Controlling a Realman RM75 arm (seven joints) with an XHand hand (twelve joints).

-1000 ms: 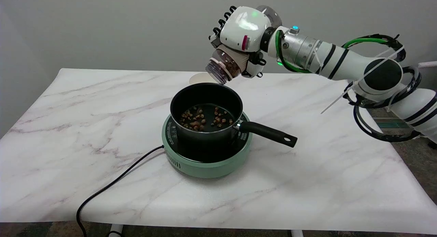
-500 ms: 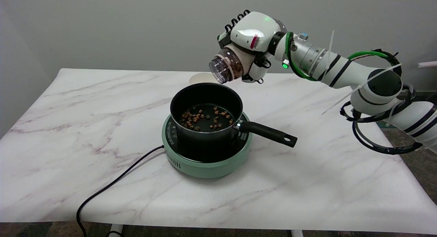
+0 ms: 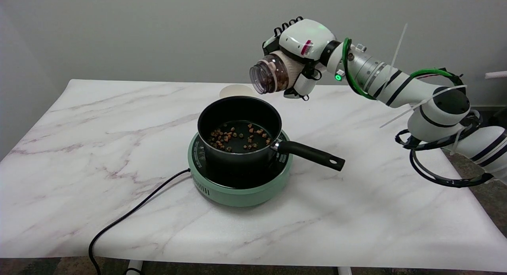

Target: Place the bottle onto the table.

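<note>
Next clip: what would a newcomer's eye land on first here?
Probably the right hand held high above the table, gripping a clear bottle tipped on its side with its open mouth facing left. Next, the black pot with brown bits in it, sitting on a green hotplate at the table's centre.

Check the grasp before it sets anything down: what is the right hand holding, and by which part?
The right hand holds the clear bottle around its body, its open mouth tilted leftward.
</note>
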